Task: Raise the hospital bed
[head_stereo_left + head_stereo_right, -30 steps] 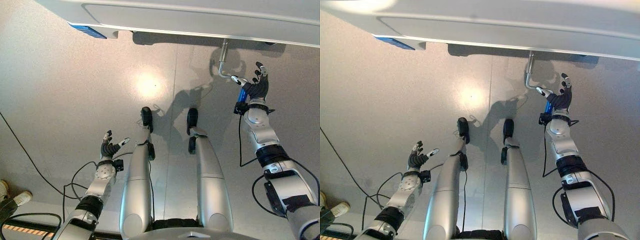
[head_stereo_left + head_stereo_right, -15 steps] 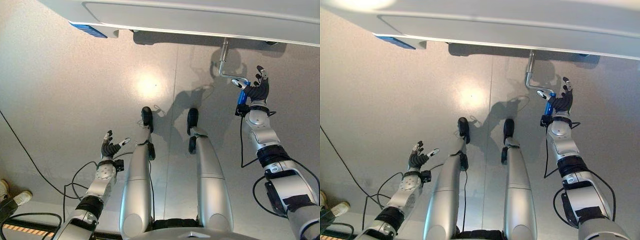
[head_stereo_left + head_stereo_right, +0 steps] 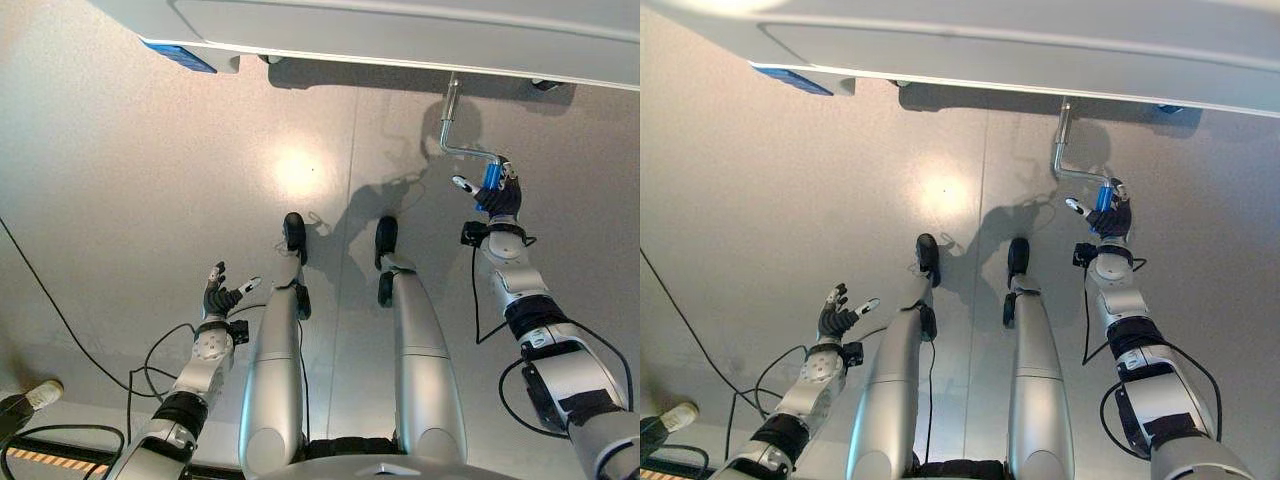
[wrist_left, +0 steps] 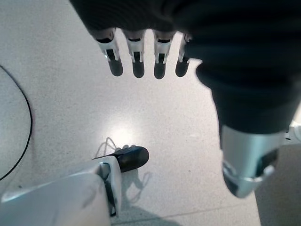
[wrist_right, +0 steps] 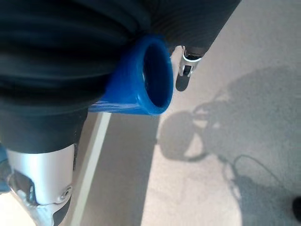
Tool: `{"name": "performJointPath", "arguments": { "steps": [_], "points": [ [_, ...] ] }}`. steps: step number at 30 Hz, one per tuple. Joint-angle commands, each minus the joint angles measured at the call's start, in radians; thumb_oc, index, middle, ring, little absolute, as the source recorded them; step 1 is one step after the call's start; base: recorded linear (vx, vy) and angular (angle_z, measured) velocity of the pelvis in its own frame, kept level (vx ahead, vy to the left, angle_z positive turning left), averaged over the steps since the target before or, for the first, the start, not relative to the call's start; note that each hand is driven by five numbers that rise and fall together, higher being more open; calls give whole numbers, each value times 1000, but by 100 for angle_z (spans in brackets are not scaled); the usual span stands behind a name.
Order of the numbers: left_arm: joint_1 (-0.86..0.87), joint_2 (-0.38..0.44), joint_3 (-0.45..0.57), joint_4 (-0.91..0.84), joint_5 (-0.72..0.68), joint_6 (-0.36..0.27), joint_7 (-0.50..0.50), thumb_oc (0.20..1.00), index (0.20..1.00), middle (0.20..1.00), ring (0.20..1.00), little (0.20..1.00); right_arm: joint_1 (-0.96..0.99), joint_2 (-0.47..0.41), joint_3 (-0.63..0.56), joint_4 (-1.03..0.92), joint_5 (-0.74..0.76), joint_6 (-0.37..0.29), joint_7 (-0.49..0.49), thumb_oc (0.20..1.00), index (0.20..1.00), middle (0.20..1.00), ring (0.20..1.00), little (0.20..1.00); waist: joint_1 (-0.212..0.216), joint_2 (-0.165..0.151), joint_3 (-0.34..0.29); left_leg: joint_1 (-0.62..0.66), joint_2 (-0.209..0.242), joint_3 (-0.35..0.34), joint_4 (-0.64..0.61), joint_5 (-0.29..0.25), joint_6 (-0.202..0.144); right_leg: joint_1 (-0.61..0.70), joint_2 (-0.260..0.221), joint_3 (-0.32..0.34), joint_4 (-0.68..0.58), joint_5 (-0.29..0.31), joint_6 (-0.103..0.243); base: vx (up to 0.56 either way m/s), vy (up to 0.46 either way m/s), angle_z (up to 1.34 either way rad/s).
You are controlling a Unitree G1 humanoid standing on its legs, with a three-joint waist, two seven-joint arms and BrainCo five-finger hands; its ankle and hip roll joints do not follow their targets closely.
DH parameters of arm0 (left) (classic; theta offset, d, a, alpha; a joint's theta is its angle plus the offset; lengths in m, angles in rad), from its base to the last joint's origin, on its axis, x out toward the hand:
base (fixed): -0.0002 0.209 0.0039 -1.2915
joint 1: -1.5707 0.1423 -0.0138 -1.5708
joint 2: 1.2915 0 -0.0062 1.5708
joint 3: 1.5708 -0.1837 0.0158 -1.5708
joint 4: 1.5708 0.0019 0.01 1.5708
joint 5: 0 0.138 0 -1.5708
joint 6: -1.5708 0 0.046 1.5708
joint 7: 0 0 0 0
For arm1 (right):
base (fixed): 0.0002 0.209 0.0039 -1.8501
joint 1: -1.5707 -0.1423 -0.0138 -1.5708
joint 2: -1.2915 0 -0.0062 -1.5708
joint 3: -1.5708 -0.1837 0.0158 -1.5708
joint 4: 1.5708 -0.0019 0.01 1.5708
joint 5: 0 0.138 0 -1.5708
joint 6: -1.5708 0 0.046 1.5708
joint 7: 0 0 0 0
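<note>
Your right hand (image 3: 497,196) has dropped a little, open against the crank's blue grip (image 3: 490,177), under the bed (image 3: 400,30) at one o'clock. Your wrist view shows that grip (image 5: 136,80) end-on against the palm. Your left hand (image 3: 217,298) hangs relaxed at seven o'clock, fingers (image 4: 136,54) straight.

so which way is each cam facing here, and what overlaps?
Left eye view: on the head, facing down at the floor and bed edge; shows both arms, right hand at the crank handle, left hand low.
Right eye view: same scene, slightly offset.
Left wrist view: along the left hand's straight fingers at the floor.
Right wrist view: close on the blue grip against the right hand.
Shared: the eye views and right wrist view all show the blue grip.
</note>
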Motion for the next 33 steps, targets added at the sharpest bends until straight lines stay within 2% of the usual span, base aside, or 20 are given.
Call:
{"name": "performJointPath", "arguments": {
  "steps": [1, 8, 28, 29, 30, 31, 33],
  "points": [
    [42, 2, -8, -5, 6, -9, 10, 1000, 1000, 1000, 1000, 1000, 33, -30, 18, 41, 73, -18, 31, 1000, 1000, 1000, 1000, 1000, 3, 22, -20, -37, 11, -9, 126, -73, -12, 12, -28, 28, -104, 114, 108, 0, 0, 0],
    [45, 9, -23, 0, -16, -9, -7, 1000, 1000, 1000, 1000, 1000, -40, -51, 45, 142, 133, -2, 69, 1000, 1000, 1000, 1000, 1000, 10, 27, -20, -38, 8, -8, 122, -70, -11, 7, -29, 32, -104, 117, 109, 0, 0, 0],
    [28, 12, -44, 3, -23, -11, -36, 1000, 1000, 1000, 1000, 1000, -134, -101, 89, 261, 141, 27, 139, 1000, 1000, 1000, 1000, 1000, 22, 39, -20, -37, 6, -9, 120, -69, -11, 8, -31, 29, -103, 117, 111, 0, 0, 0],
    [29, 13, -45, 1, -23, -11, -38, 1000, 1000, 1000, 1000, 1000, -135, -105, 91, 261, 139, 27, 141, 940, 940, 940, 940, 940, 22, 39, -20, -38, 6, -9, 120, -69, -11, 8, -30, 29, -103, 116, 111, 0, 0, 0],
    [29, 13, -48, 0, -23, -12, -41, 1000, 1000, 1000, 1000, 1000, -141, -113, 92, 264, 133, 28, 142, 357, 357, 357, 357, 357, 22, 40, -20, -40, 6, -10, 122, -69, -10, 4, -31, 29, -100, 116, 111, 0, 0, 0],
    [29, 13, -48, 0, -23, -12, -41, 1000, 1000, 1000, 1000, 1000, -141, -113, 92, 264, 133, 28, 142, 222, 222, 222, 222, 222, 22, 40, -20, -40, 6, -10, 122, -69, -10, 4, -31, 29, -100, 116, 111, 0, 0, 0],
    [30, 9, -52, 1, -28, -13, -41, 1000, 1000, 1000, 1000, 1000, -144, -116, 89, 265, 132, 24, 138, 200, 200, 200, 200, 200, 23, 41, -20, -40, 6, -11, 122, -70, -10, 4, -31, 28, -99, 115, 111, 0, 0, 0]
  ]
}}
